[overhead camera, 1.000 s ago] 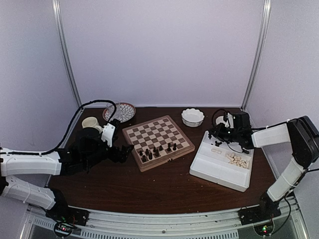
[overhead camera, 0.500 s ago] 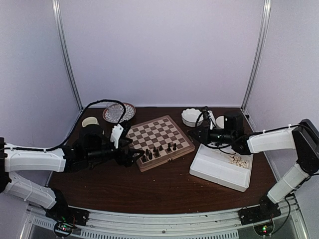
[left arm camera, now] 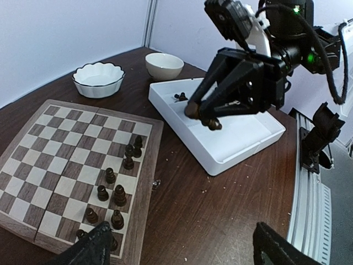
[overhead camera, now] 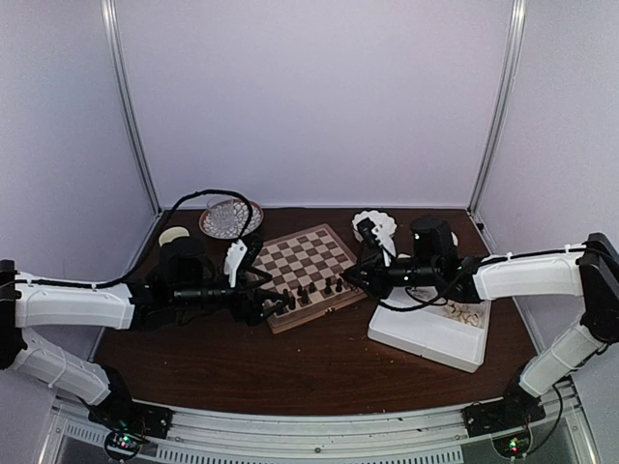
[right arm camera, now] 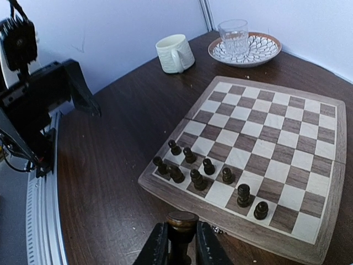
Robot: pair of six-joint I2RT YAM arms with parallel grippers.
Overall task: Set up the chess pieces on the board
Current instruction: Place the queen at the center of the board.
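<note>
Right gripper [right arm camera: 176, 244]: jaws clenched on a single dark piece [right arm camera: 182, 221], held upright, its rounded top showing above the fingertips. It hangs well above the bench [overhead camera: 290, 372], just off the right corner of the board [overhead camera: 311, 253], between the board and the white divided tray [overhead camera: 430, 333].

Left gripper [left arm camera: 182, 251]: jaws released and spread wide, nothing between them. It sits at the board's front left corner, its fingers well above the nearest pieces.

Task things: the board lies at mid-bench, turned at an angle to the bench edge. A cluster of dark pieces [right arm camera: 198, 178] stands upright on the rows nearest the arms. The rows behind show bare squares. Cream pieces [overhead camera: 462, 311] lie heaped in a right-hand compartment of the tray, and a few more dark ones lie in a far compartment.

Surroundings:
- A scalloped white bowl [left arm camera: 99, 79] and a plain white bowl [left arm camera: 164, 64] sit behind the board and tray, near the back wall.
- A mug [right arm camera: 175, 53] sits at far left.
- A glass [right arm camera: 234, 34] stands on a patterned plate [right arm camera: 260, 51], also at far left.

Room: a narrow strip of bare bench separates the board from the tray. The two grippers face each other across the board's front edge, well apart. A small metal clasp is fixed to that edge.
</note>
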